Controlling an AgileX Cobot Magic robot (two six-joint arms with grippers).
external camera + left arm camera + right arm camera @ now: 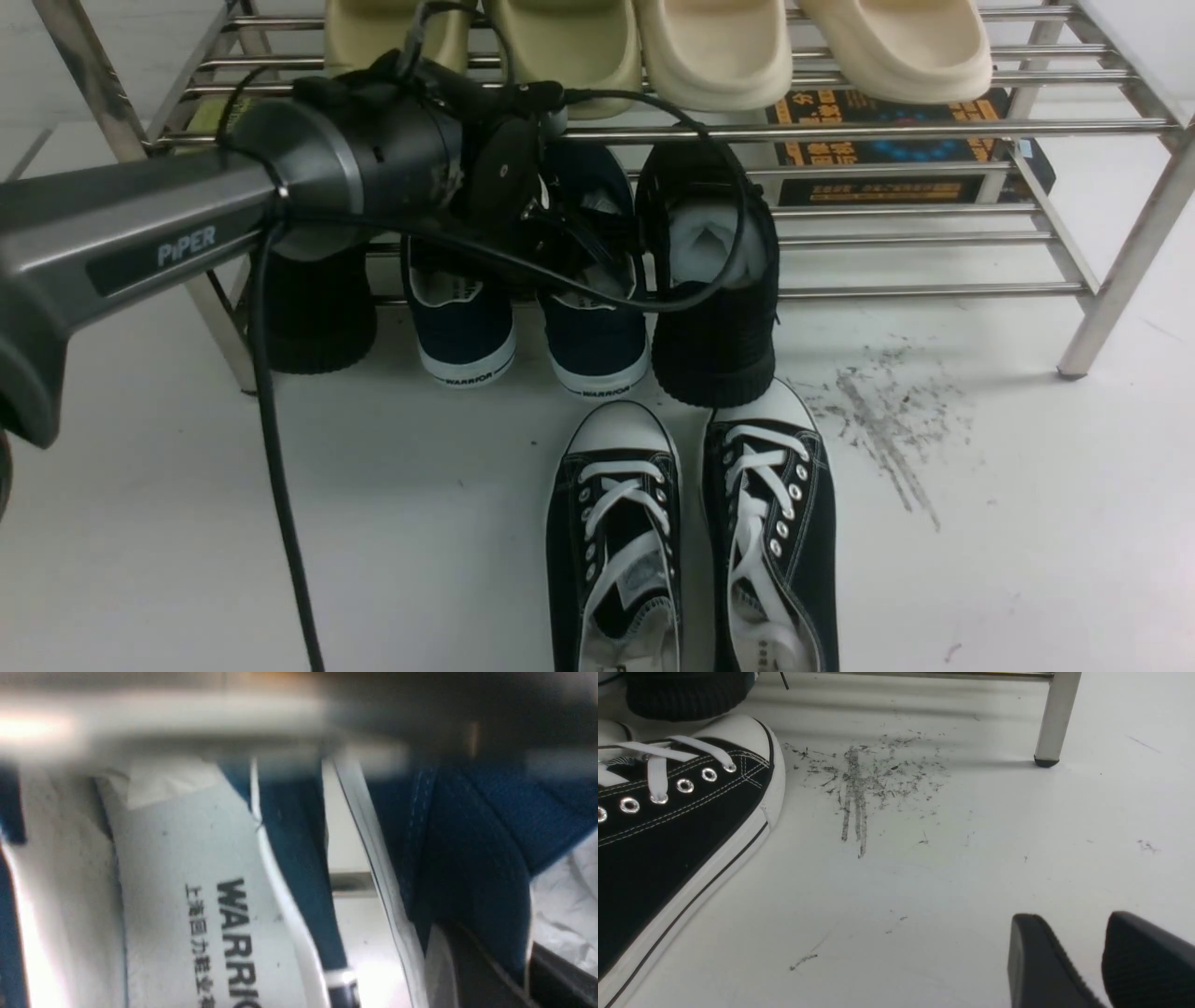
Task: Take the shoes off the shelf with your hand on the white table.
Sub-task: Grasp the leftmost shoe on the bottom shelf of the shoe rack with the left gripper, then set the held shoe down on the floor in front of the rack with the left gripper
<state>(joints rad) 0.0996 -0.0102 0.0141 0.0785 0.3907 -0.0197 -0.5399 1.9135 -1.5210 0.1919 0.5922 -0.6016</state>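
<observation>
The navy shoes with white soles stand side by side on the lower tier of the steel shelf [934, 291]: the left shoe [462, 327] and the right shoe [597, 341]. My left gripper [569, 243] reaches into the right shoe's opening. In the left wrist view the left gripper [486, 952] is shut on that shoe's navy side wall [467, 858], one finger [448, 970] outside it and the other by the paper stuffing [565, 896]. The other shoe's "WARRIOR" insole [196, 896] lies alongside. My right gripper [1069, 917] hovers open over the white table [924, 882], holding nothing.
Black knit sneakers [714, 308] flank the navy pair on the lower tier. Two black lace-up sneakers [616, 532] stand on the table in front of the shelf. Beige slippers [719, 47] fill the top tier, a dark box [887, 140] lies behind. Grey scuff marks [887, 420] and the arm's cable [280, 485] show.
</observation>
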